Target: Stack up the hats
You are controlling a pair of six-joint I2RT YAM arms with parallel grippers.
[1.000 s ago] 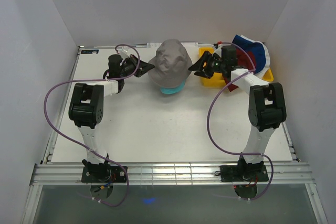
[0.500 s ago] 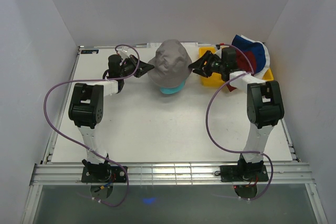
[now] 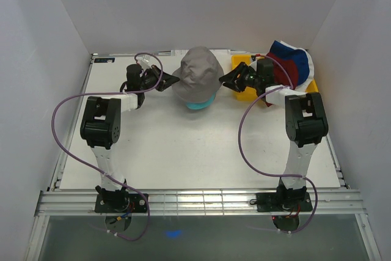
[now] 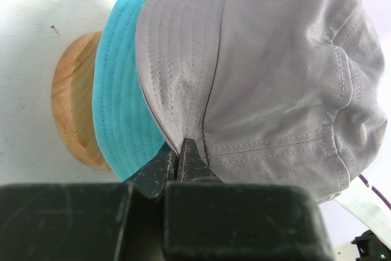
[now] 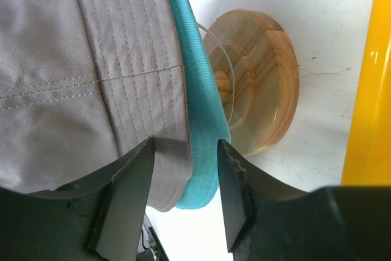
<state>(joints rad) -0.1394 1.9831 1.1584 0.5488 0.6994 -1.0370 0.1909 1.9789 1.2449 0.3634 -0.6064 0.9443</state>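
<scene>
Grey hat — atop teal hat on stand, left gripper clenched on its brim, right gripper parted astride both brims — risk: right jaws nip teal too, dragging both askew or tipping the stand.

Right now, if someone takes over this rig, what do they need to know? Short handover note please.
Left gripper: shut on the brim of the grey hat.
Right gripper: jaws apart, astride the grey and teal brims on the opposite side; no firm pinch evident.
Things: the grey hat sits over the teal hat on the wooden stand, mid-table. Navy, white and dark red hats lie heaped at the yellow tray, far right.
Done: two hats stacked.
Left: seat the grey hat, release it, then add the heaped hats.
</scene>
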